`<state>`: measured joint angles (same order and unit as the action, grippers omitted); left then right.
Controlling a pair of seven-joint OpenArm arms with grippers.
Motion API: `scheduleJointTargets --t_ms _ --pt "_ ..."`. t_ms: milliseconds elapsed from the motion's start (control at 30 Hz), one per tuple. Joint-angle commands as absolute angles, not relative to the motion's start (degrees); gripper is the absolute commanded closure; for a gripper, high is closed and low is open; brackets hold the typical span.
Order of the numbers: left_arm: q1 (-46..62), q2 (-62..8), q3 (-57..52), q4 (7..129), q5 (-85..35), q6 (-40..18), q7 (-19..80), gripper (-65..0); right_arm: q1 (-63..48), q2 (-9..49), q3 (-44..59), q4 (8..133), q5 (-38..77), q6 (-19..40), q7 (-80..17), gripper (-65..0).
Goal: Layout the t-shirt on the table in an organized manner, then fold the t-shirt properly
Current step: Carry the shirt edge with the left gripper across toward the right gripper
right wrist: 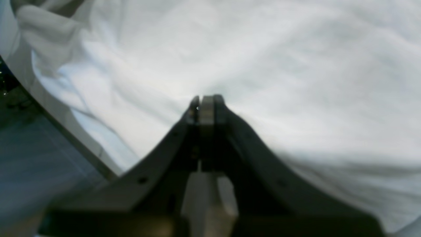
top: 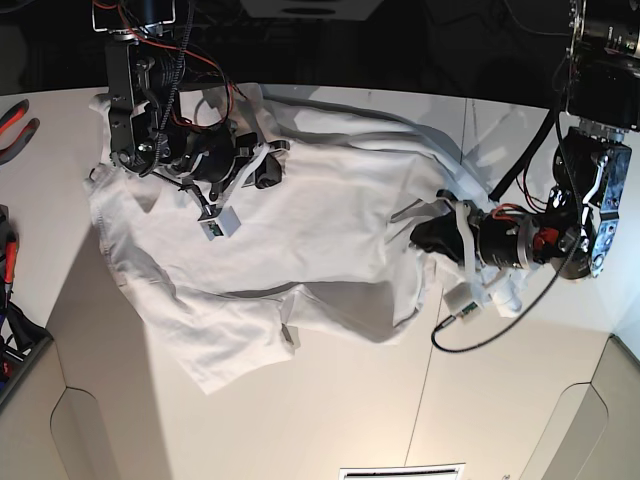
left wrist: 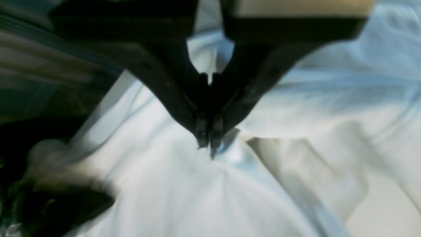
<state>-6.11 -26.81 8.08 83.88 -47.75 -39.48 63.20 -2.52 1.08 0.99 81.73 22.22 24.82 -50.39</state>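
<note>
The white t-shirt (top: 320,220) lies crumpled and skewed on the table (top: 330,420), with a folded-over part toward the front left. My left gripper (top: 418,237) sits at the shirt's right edge. In the left wrist view its black fingers are shut (left wrist: 208,144) and pinch the t-shirt (left wrist: 164,191), whose creases run out from the tips. My right gripper (top: 268,172) is at the shirt's upper left. In the right wrist view it is shut (right wrist: 206,98) with nothing between its fingers.
Red-handled pliers (top: 15,120) lie at the table's left edge, with more tools (top: 8,300) below them. A black cable (top: 470,335) loops onto the table under the left arm. A thin dark seam (top: 430,390) crosses the tabletop. The table edge (right wrist: 82,148) runs close beside the right gripper.
</note>
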Motion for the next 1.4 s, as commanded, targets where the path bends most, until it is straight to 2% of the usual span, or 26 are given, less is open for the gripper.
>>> scheduleJointTargets --t_ms 0,33,67,133,167,200,367,500,567,667,833,933,1167,1367 --pt "-5.52 -27.49 7.70 84.64 -48.23 -40.00 63.00 0.0 -2.26 1.08 1.02 82.04 20.75 24.14 -51.00 0.0" --pt "-4.29 -27.49 7.70 84.64 -48.16 -40.00 62.96 0.0 -2.24 1.08 1.02 82.04 20.75 24.16 -51.00 0.0" --pt "-3.14 -27.49 7.70 84.64 -48.23 -40.00 62.98 -3.6 -2.26 1.08 1.02 82.04 20.75 24.16 -51.00 0.0" --pt "-1.34 -27.51 7.70 84.66 -49.10 -40.00 63.00 -23.5 -2.26 1.08 0.99 82.04 20.75 24.16 -51.00 0.0" --pt "-0.69 -27.62 7.70 84.71 -50.04 -40.00 63.00 -29.6 -2.24 1.08 1.02 82.04 20.75 24.16 -51.00 0.0" --pt "-0.30 -27.79 7.70 84.82 -51.72 -40.00 63.02 -31.0 -2.26 1.08 1.02 82.04 20.75 24.16 -51.00 0.0" --pt "-0.16 -28.25 4.95 89.49 -59.96 -40.00 62.85 -30.9 -2.26 1.08 1.02 82.04 20.75 24.16 -51.05 0.0" --pt "-0.56 -28.25 -0.16 96.25 -59.83 -40.00 61.65 -30.6 -2.26 1.08 1.02 82.04 20.78 24.16 -51.03 0.0" --pt "-1.85 -28.25 -2.02 97.01 -54.57 -40.00 56.66 -29.0 -2.26 1.08 1.02 82.04 20.78 24.16 -51.00 0.0" --pt "-4.80 -28.23 -2.20 95.81 -39.57 -40.00 46.37 -25.3 -2.24 1.08 1.02 82.04 20.78 24.18 -51.00 0.0" --pt "-13.26 -27.79 0.49 87.05 -27.88 -37.30 36.71 -24.0 -2.24 1.08 0.99 82.04 20.97 24.21 -50.98 0.0" --pt "-20.08 -25.80 3.97 79.33 -24.97 -35.33 36.18 -24.0 -2.24 1.08 0.99 82.04 20.99 24.21 -50.98 0.0" --pt "-31.77 -20.23 14.94 60.03 -18.94 -35.16 34.52 -24.0 -2.24 1.08 0.99 82.04 20.97 24.21 -51.00 0.0" --pt "-33.54 -22.24 20.56 53.43 -17.74 -32.86 35.35 -24.0 -2.24 1.08 0.99 82.04 20.95 24.21 -50.98 0.0"
